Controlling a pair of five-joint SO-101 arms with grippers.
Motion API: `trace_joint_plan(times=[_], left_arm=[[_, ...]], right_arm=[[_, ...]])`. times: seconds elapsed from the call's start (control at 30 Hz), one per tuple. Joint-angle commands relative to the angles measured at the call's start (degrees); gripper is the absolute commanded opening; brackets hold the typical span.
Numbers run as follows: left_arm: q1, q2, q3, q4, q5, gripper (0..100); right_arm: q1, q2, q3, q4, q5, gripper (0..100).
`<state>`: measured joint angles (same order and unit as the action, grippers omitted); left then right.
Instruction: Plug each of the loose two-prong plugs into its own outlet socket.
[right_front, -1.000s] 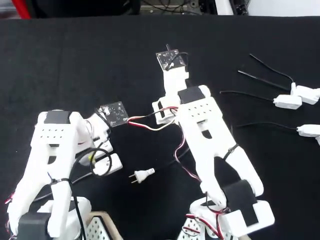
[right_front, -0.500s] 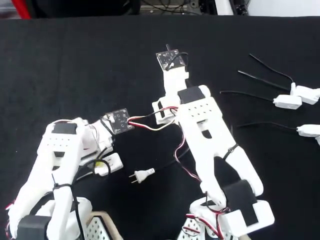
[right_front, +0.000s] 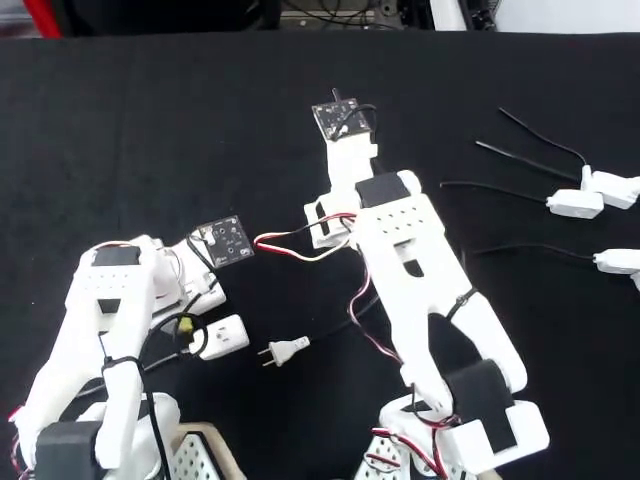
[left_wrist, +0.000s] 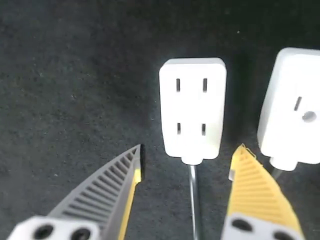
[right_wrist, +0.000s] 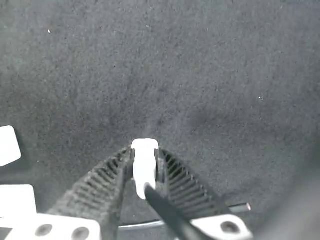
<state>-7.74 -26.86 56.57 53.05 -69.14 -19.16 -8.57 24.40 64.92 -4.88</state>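
Left gripper (left_wrist: 190, 152): fingers (left_wrist: 117, 187) apart, holding nothing. The tips sit either side of the cord end of a white outlet socket (left_wrist: 192, 107) lying flat on the black tabletop (left_wrist: 70, 75). The socket is face up with two pairs of slots showing, and its thin black lead (left_wrist: 192, 200) runs back between the fingers. Can't tell if the tips touch it. A second outlet block (left_wrist: 292, 107) lies just beside it, on the yellow finger's side, with one slot and a round hole visible.

High view: left arm (right_front: 105, 330) is low at the near left. One white socket block (right_front: 222, 337) lies just beside its gripper end; can't tell which of the two it is. A loose two-prong plug (right_front: 285, 351) lies unplugged near that block, between the arm bases. Its prongs point toward the block and are apart from it.

Right gripper (right_wrist: 145, 154): fingers clamped on a small white plug (right_wrist: 145, 170) over bare tabletop, with a black cord (right_wrist: 170, 215) trailing back past the fingers. Prongs not visible. Two white pieces (right_wrist: 7, 145) sit at the frame edge, unidentifiable.

High view: right arm (right_front: 420, 290) is stretched toward mid-tabletop, wrist board (right_front: 340, 120) at its far end. Three corded white pieces (right_front: 575, 203) (right_front: 618, 261) lie at the right side, well apart from both arms: (right_front: 612, 185).
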Motion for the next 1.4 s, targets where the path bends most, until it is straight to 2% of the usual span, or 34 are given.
trace_joint_plan(times=[0.0,0.2,0.33,0.53,0.67,0.9,1.03,1.13,1.37], left_arm=[[0.1,-0.2,0.0,-3.0,-0.1,26],[5.1,5.1,2.2,-9.3,6.9,14],[7.2,9.7,-2.7,-7.5,10.0,12],[10.2,12.0,-11.4,-0.3,11.4,7],[13.6,12.1,-15.3,-0.4,16.0,7],[19.5,13.6,-17.3,-5.5,19.8,7],[21.5,19.7,-19.4,-9.0,20.1,7],[22.9,25.1,-24.9,-7.0,20.4,7],[27.8,34.3,-38.9,3.7,22.8,7]], right_arm=[[0.4,-0.2,-2.6,-0.8,0.4,1.2],[0.4,-0.2,-2.5,-0.8,0.4,1.2],[0.4,-0.2,-2.5,-0.8,0.4,1.2],[1.1,-0.5,-2.8,-0.5,1.3,1.2],[4.0,-0.9,-3.6,0.3,3.3,1.2],[13.6,-0.4,-16.8,17.1,8.7,1.2],[17.7,-0.4,-17.9,17.7,9.8,1.2],[20.1,-0.7,-17.9,17.7,11.5,1.2],[24.4,-0.8,-17.9,17.7,12.5,1.2]])
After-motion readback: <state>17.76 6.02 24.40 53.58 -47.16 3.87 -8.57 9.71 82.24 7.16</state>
